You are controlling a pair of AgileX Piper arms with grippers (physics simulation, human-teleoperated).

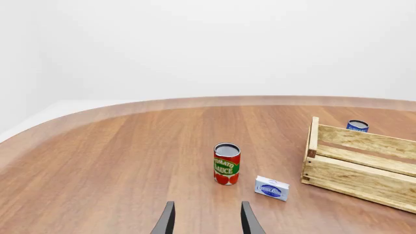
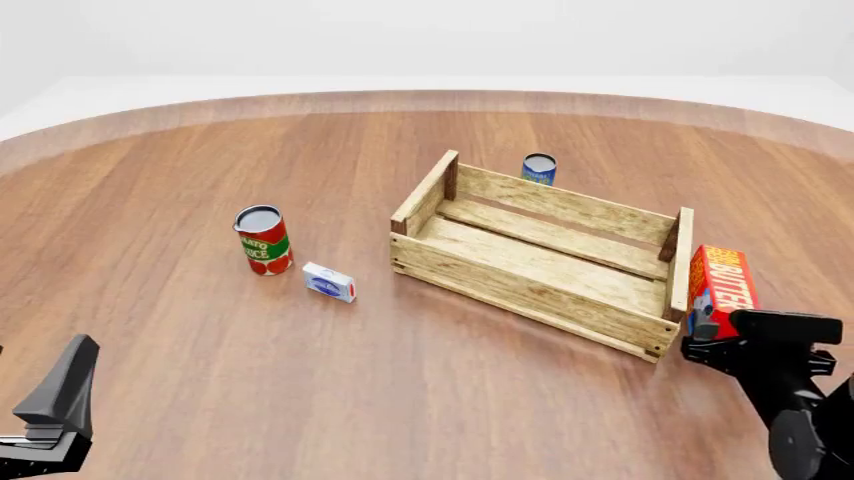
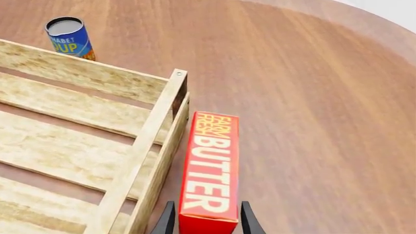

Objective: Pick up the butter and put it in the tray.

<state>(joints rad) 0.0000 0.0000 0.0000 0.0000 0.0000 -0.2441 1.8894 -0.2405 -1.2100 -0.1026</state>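
Observation:
The butter [image 2: 721, 290] is a red-orange carton with white lettering, standing on the table just outside the right end of the tray [image 2: 534, 290], a large light wooden slat crate. In the right wrist view the butter [image 3: 211, 165] runs between my right gripper's fingers [image 3: 167, 219], close beside the tray's end wall [image 3: 149, 141]. My right gripper [image 2: 761, 335] is open around the carton's near end, its jaws as wide as the left's. My left gripper [image 1: 206, 219] is open and holds nothing, low at the near left [image 2: 54, 400].
A tomato sauce can [image 2: 263, 240] and a small white-and-blue box [image 2: 328, 282] stand left of the tray. A blue can [image 2: 538, 168] stands behind the tray's far wall. The table's curved far edge runs across the back.

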